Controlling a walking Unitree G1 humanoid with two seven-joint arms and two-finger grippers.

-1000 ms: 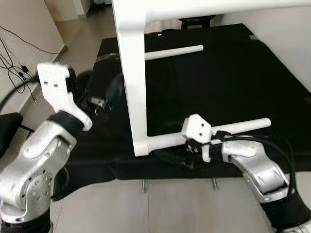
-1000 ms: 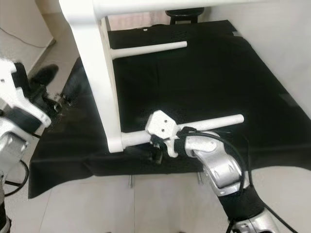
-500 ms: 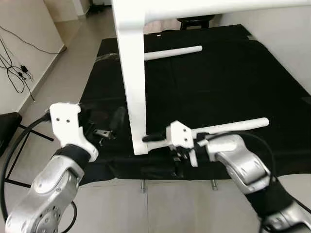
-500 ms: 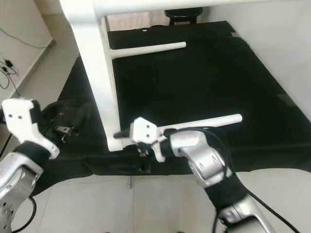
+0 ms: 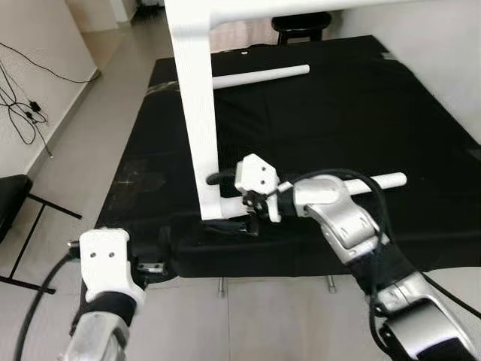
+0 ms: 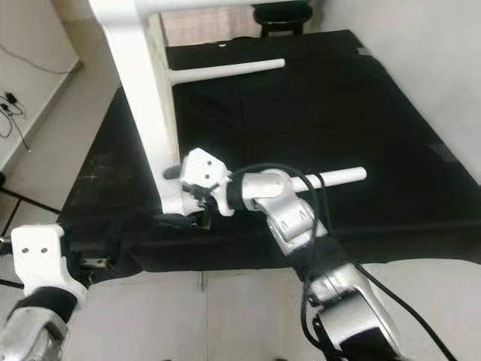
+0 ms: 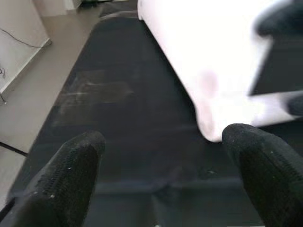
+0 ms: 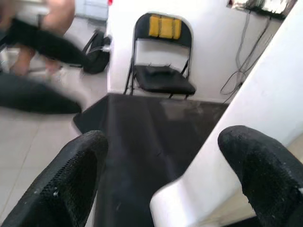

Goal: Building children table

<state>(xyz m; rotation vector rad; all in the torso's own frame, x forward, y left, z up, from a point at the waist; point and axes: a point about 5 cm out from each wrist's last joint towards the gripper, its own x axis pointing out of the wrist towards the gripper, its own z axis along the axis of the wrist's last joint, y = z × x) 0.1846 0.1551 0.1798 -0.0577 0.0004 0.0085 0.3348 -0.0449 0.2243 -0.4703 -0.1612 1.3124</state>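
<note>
Children table frame point(image 5: 197, 113), white, standing on the black cloth point(image 5: 338, 113) near its front left corner, foot of the upright leg close to the front edge; two white dowel rods point(image 5: 259, 75) running out of that leg to the right, one at the far part of the cloth, one point(image 5: 376, 182) low by the front edge; step in hand judged as bracing or aligning the lower joint where the near rod meets the leg; right gripper point(image 5: 252, 213) set just at that foot, black fingers point(image 8: 80, 170) spread apart in the right wrist view with the white leg between them, not pinching anything; left gripper point(image 7: 161, 189) low at the front left corner of the cloth, fingers also spread, aimed toward the leg foot but well apart from it; next move probably calls for closing the right fingers on the leg or rod end and bringing the left gripper in to steady the frame; compared with one second ago, right gripper moved left along the rod, from its middle to the leg; left arm dropped from raised beside the leg to low at the front edge; frame and rods shifted a little back and to the left on the cloth.
</note>
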